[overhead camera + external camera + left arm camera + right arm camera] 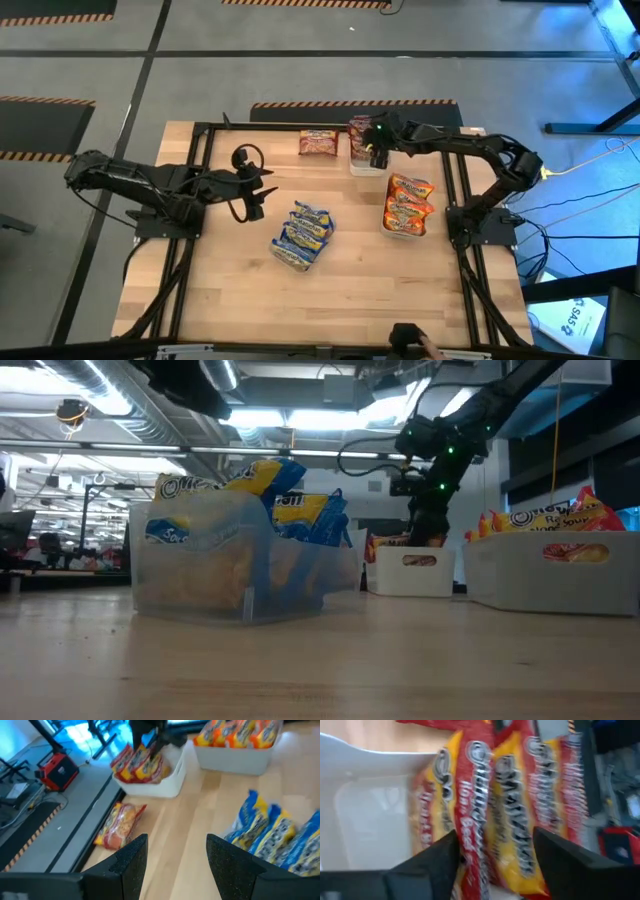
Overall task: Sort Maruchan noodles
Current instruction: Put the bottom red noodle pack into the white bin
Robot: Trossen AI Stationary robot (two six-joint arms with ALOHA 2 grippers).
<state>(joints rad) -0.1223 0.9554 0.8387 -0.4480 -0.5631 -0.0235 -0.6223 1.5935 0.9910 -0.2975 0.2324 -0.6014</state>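
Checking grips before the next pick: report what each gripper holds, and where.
Nothing held. Right gripper stands open over the dark red packets in their bin; left gripper is open, empty.

Pale wooden surface is carrying three containers. One, near the middle, is holding blue-and-yellow packets. A second, toward the right edge, is holding orange-and-yellow packets. A third, at the far edge, is holding dark red packets. Just beside it, one loose dark red packet is lying flat on the wood.
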